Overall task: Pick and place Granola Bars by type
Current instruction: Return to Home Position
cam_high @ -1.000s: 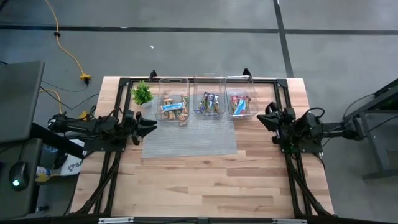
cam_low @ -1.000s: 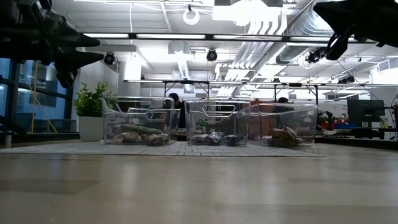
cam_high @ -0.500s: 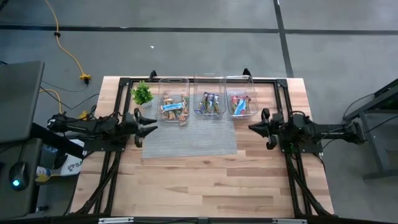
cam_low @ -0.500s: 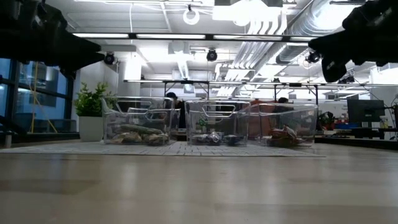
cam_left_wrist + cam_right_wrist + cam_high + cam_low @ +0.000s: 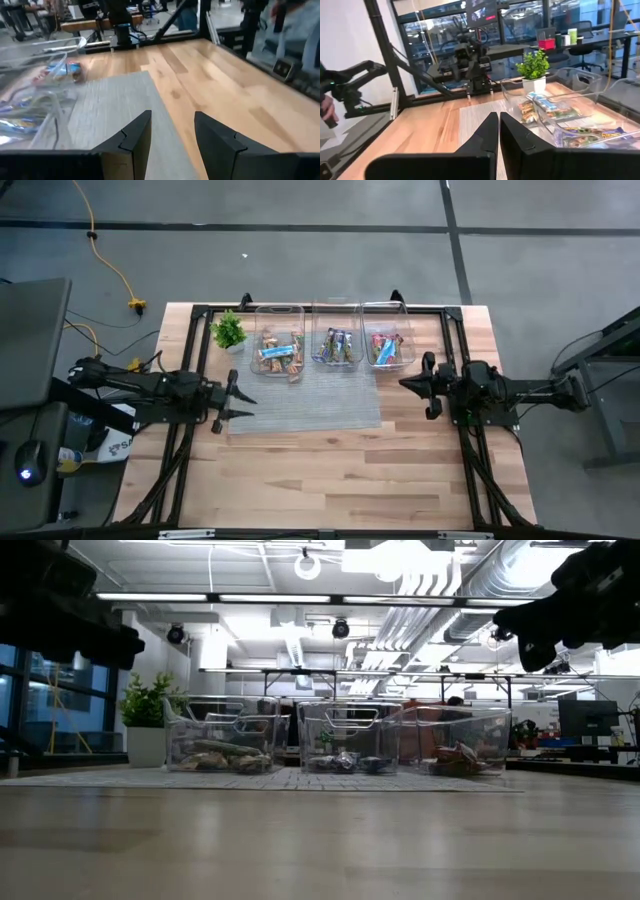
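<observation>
Hovering mid-left, left end effector (image 5: 238, 398) is released, empty; right end effector (image 5: 405, 384), mid-right, is clenched. Granola Bars (image 5: 336, 346) lie in three clear bins (image 5: 281, 308), upper centre.

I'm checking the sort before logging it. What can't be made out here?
High view: Granola Bars too small to count or read.
Low view: bin walls and the level angle hide most bars.
Left wrist view: bins blurred, cut off at the edge.
Left gripper and right gripper wait beside the mat.

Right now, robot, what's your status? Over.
Left claw open, empty, over mat's left edge. Right claw shut, right of mat. Granola bars in the three bins. Nothing blocking.
</observation>
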